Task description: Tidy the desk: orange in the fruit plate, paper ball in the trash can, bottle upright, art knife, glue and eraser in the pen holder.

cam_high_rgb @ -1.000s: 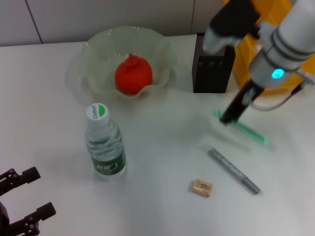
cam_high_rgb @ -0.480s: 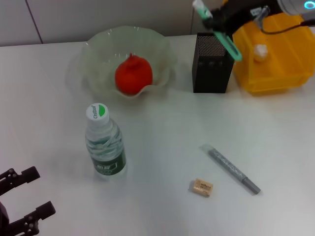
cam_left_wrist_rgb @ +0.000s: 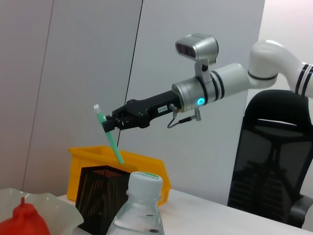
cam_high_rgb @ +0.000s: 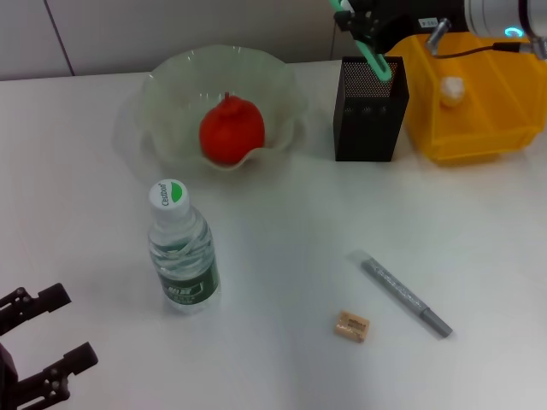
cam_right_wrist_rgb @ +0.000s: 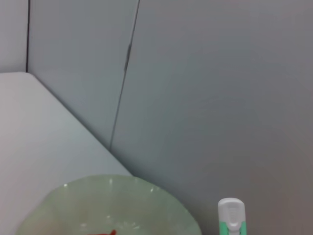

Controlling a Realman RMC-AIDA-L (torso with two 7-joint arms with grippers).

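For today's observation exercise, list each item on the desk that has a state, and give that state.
Bottle: upright, capped.
Orange: in fruit plate.
Green art knife: held by right gripper over pen holder.
Eraser: on desk.
Grey glue: lying flat.
Left gripper: open, parked.

Orange (cam_high_rgb: 231, 130) in plate (cam_high_rgb: 171, 94); bottle (cam_high_rgb: 181, 249) before it; eraser (cam_high_rgb: 352, 326) right.

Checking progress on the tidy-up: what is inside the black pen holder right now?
The green knife, held by the right gripper, hangs tilted with its tip at the pen holder opening. The holder's inside is hidden.
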